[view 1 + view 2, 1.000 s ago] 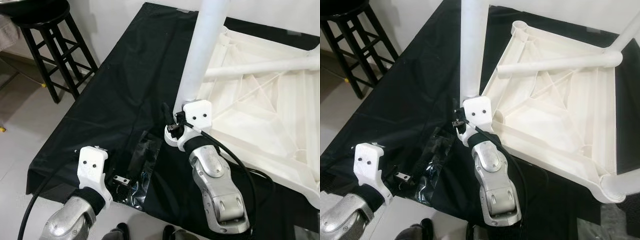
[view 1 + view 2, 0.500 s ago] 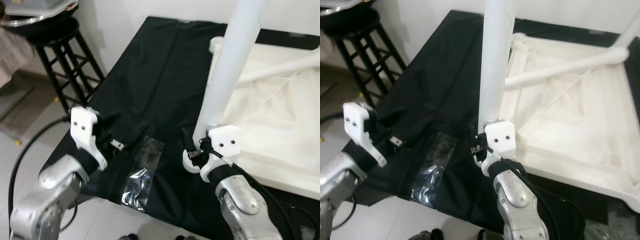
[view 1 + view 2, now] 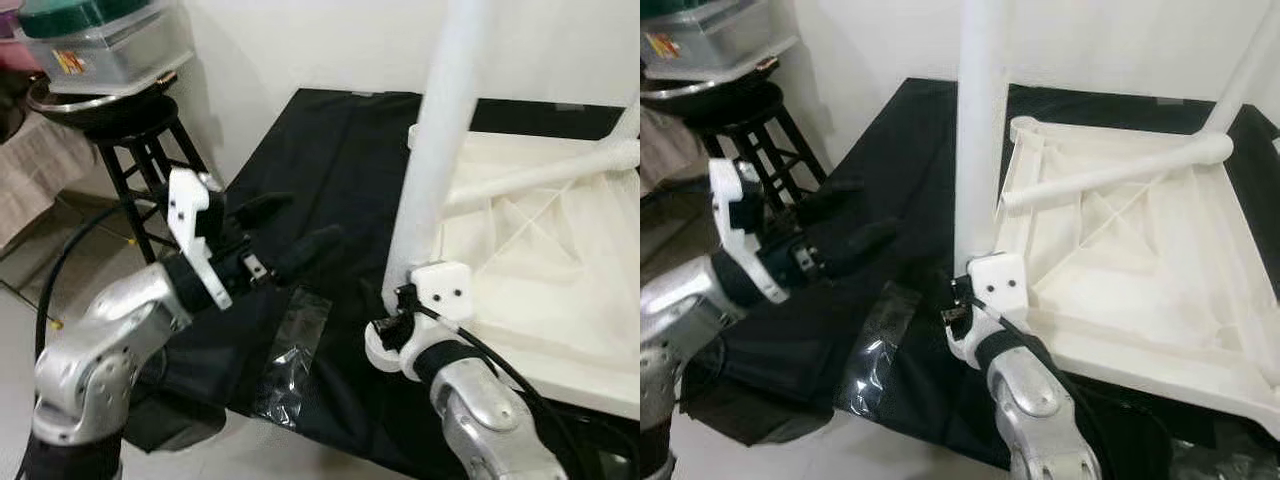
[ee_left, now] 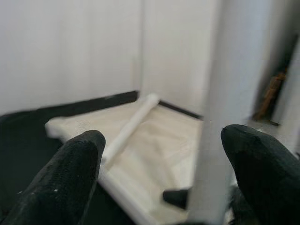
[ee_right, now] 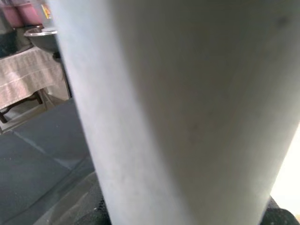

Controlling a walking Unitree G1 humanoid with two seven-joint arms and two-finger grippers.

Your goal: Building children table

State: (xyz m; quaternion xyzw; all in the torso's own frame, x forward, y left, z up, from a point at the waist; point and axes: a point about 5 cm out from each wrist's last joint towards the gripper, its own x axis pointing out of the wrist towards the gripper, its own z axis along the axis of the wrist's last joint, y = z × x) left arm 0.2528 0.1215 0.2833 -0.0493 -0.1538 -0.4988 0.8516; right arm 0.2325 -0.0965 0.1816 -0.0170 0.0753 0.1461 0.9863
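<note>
At centre, right gripper point(image 3: 398, 300) jaws grip the upright white table leg point(image 3: 440, 140) beside the inverted tabletop point(image 3: 1120, 260), far right. Left gripper point(image 3: 285, 228), jaws open, hovers left above the black-covered worktop point(image 3: 300, 150).

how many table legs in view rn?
3. One upright leg held by the right gripper near the tabletop's near-left corner; one lying leg across the upturned tabletop; one attached leg rising at its far-right corner. Others may be out of frame.

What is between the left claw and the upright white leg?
Nothing but open air above the black cloth: the left claw reaches toward the leg, seen from the left eye view.
</note>
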